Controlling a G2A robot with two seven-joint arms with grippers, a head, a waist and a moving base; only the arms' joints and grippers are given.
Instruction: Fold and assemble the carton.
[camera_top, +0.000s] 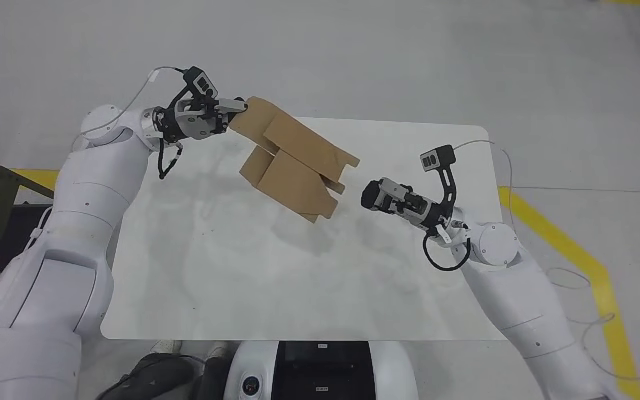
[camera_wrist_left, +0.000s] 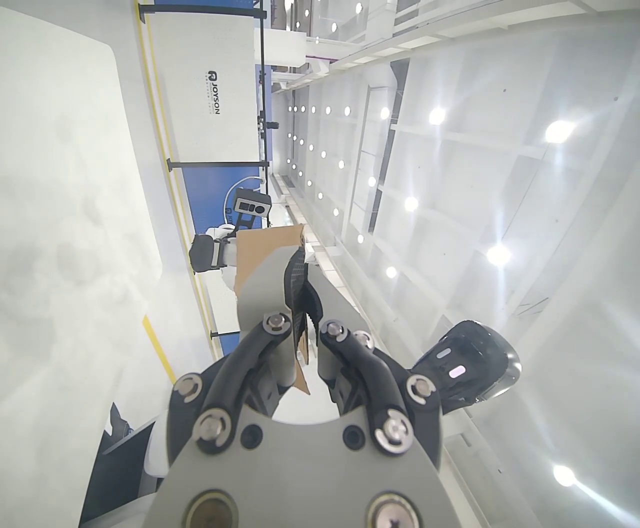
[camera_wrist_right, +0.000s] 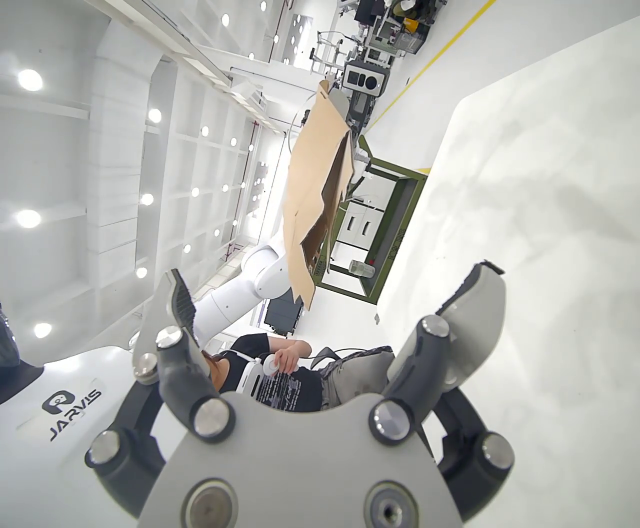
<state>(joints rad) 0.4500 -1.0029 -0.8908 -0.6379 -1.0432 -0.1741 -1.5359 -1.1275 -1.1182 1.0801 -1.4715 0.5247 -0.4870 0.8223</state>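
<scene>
Carton: a brown cardboard carton (camera_top: 295, 160), folded flat and not yet opened into a box, with flaps showing as separate tabs along its edges. From the right wrist view (camera_wrist_right: 312, 170) its two layers part a little, with a dark gap between them.
Where it is: held up off the white table (camera_top: 250, 290). One end sits at the table's far left corner, and the body slants out over the tabletop toward the middle. Its shadow lies on the surface beneath.
Left side: the left gripper (camera_top: 238, 108) is at that far left corner, closed tight on the carton's end edge. The left wrist view shows the cardboard (camera_wrist_left: 262, 250) pinched between the ribbed pads of the gripper (camera_wrist_left: 300, 267).
Right side: the right gripper (camera_top: 368, 193) is over the right half of the table, pointing at the carton's free end — near it but apart. Its fingers are spread wide in the right wrist view (camera_wrist_right: 327, 275), with nothing between them.
Spacing: the two grippers are well apart, with the carton between them.
Table: white top with rounded corners; its surface (camera_wrist_right: 550, 175) runs below the right gripper.
Beyond the table: a yellow floor line (camera_top: 560, 240) runs along the right side, and a green cart (camera_wrist_right: 395, 210) stands on the floor past the table's edge.
</scene>
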